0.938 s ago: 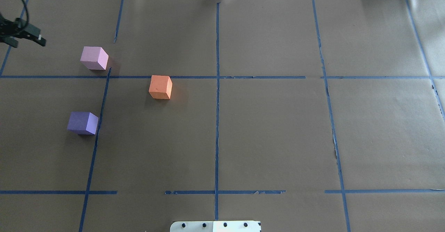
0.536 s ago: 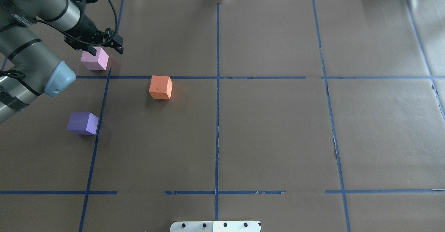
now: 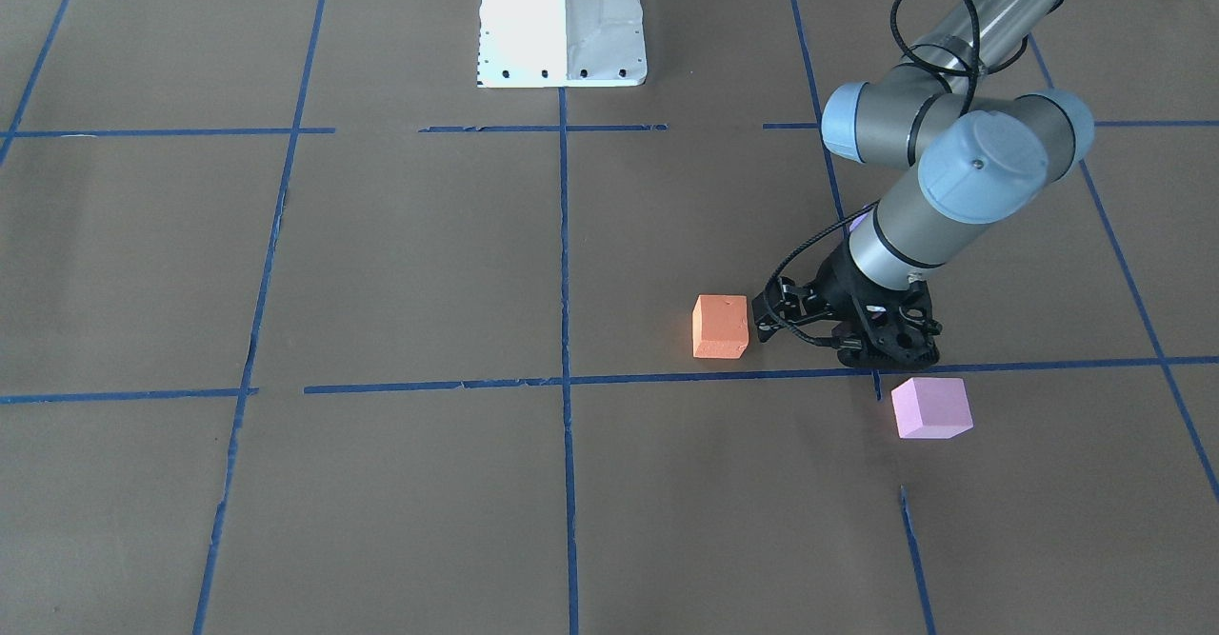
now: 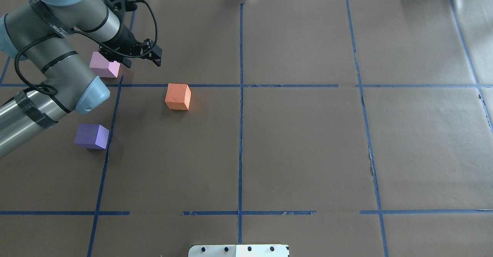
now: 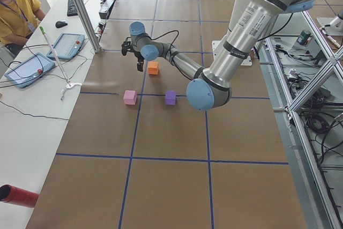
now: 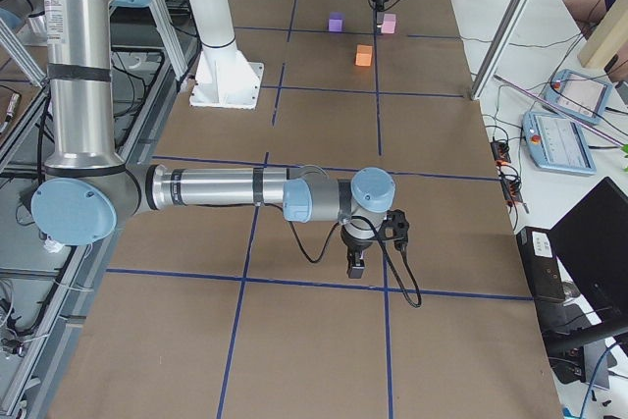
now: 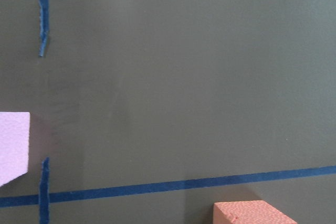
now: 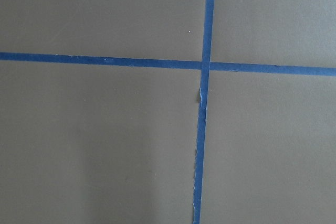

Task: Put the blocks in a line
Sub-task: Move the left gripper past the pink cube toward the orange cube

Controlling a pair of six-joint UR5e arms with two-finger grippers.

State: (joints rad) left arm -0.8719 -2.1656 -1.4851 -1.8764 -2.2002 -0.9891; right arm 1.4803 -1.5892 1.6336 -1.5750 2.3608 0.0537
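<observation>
Three blocks lie on the brown paper table. The pink-lilac block (image 4: 103,65) is far left, the orange block (image 4: 178,96) is right of it and nearer, and the dark purple block (image 4: 91,136) is nearest. My left gripper (image 4: 141,59) hovers open and empty just right of the pink block and beyond the orange one, touching neither. The front view shows the left gripper (image 3: 830,338) between the orange block (image 3: 721,327) and the pink block (image 3: 931,407). My right gripper (image 6: 358,254) shows only in the exterior right view and at the top edge of the left view, far from the blocks; I cannot tell whether it is open or shut.
Blue tape lines (image 4: 240,95) mark a grid on the paper. The white robot base (image 3: 562,21) stands at the near table edge. A person (image 5: 16,9) sits at the side table with tablets beyond the far edge.
My left arm has swung in from the left edge, passing over the pink block to hover right of it. The three blocks have not moved.
</observation>
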